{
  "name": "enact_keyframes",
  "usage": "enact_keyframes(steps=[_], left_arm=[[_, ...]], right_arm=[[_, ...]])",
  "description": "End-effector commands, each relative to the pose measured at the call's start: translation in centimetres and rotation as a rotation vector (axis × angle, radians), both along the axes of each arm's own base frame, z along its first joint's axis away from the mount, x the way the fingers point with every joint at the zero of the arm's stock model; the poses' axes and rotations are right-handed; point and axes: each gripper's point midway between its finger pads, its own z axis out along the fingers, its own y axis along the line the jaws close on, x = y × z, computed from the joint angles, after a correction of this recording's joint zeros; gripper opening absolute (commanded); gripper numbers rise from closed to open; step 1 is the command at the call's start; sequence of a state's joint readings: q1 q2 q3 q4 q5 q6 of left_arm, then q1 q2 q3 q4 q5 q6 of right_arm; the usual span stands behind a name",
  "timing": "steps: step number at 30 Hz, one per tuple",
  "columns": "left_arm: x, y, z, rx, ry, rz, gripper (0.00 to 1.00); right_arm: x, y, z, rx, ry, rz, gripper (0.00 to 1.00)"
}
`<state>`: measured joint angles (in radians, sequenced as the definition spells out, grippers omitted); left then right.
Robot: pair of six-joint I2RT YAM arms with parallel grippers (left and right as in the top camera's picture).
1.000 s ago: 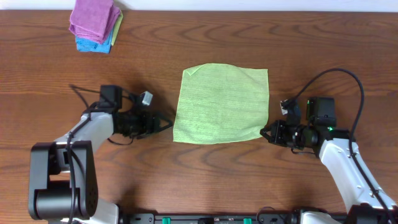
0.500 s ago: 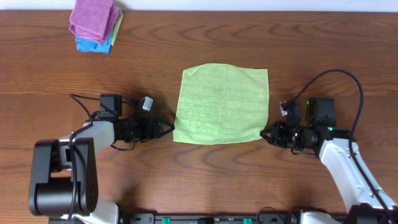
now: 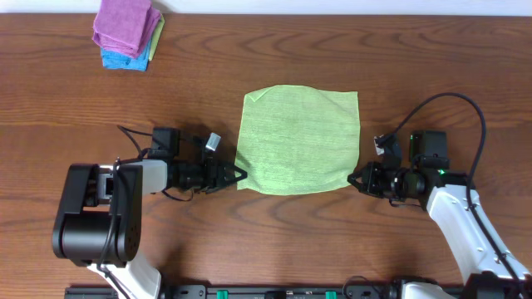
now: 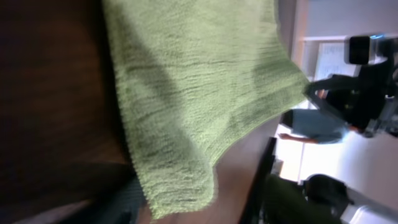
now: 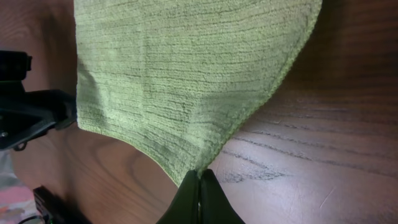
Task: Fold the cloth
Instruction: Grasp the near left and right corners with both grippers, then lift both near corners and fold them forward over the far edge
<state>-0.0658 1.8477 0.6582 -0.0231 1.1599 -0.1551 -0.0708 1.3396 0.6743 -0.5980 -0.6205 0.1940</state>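
Observation:
A light green cloth [image 3: 299, 137] lies flat on the middle of the wooden table. My left gripper [image 3: 241, 174] is low at the cloth's near-left corner. In the left wrist view that corner [image 4: 177, 186] sits between the open fingers of my left gripper [image 4: 205, 208]. My right gripper [image 3: 354, 177] is shut on the cloth's near-right corner. In the right wrist view its fingertips [image 5: 200, 179] pinch the tip of the cloth [image 5: 180, 81], low over the table.
A stack of folded purple, green and blue cloths [image 3: 126, 29] lies at the far left of the table. The right arm's black cable [image 3: 465, 108] loops over the table on the right. Bare wood surrounds the green cloth.
My left gripper has slid right along the table to the cloth's near-left corner, which has been nudged slightly inward. The right gripper and its corner have not moved.

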Motion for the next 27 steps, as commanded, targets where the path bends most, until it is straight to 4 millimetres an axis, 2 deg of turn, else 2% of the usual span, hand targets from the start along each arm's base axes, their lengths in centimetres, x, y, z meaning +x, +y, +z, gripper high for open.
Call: enact_keyframes(steps=[1,3,8,13,15,18,22,27], left_arm=[[-0.9,0.2,-2.6,0.107,0.068,0.014,0.48],[-1.0,0.0,-2.7,0.109,0.07,0.007,0.39],[-0.6,0.4,-3.2,0.143,0.101,0.046,0.07],[0.5,0.2,-2.5,0.121,0.101,0.072,0.06],[1.5,-0.4,-1.3,0.077,0.072,0.059,0.06],[4.1,-0.9,0.9,0.05,0.03,0.063,0.05],[7.9,-1.6,4.3,0.059,-0.059,0.061,0.06],[12.1,-1.4,6.1,0.179,-0.165,0.115,0.05]], right_arm=[[0.5,-0.1,0.6,0.006,-0.021,-0.004,0.01],[0.5,-0.1,0.6,0.005,-0.022,-0.004,0.01],[0.5,-0.3,0.5,-0.005,-0.021,-0.007,0.01],[0.6,-0.3,0.5,-0.005,-0.022,-0.007,0.01],[0.6,-0.2,0.5,-0.004,-0.023,-0.007,0.01],[1.0,-0.2,1.0,0.0,-0.038,-0.005,0.01],[2.8,-0.4,2.8,-0.012,-0.102,-0.008,0.01],[5.4,-2.5,3.5,-0.124,-0.17,-0.083,0.01]])
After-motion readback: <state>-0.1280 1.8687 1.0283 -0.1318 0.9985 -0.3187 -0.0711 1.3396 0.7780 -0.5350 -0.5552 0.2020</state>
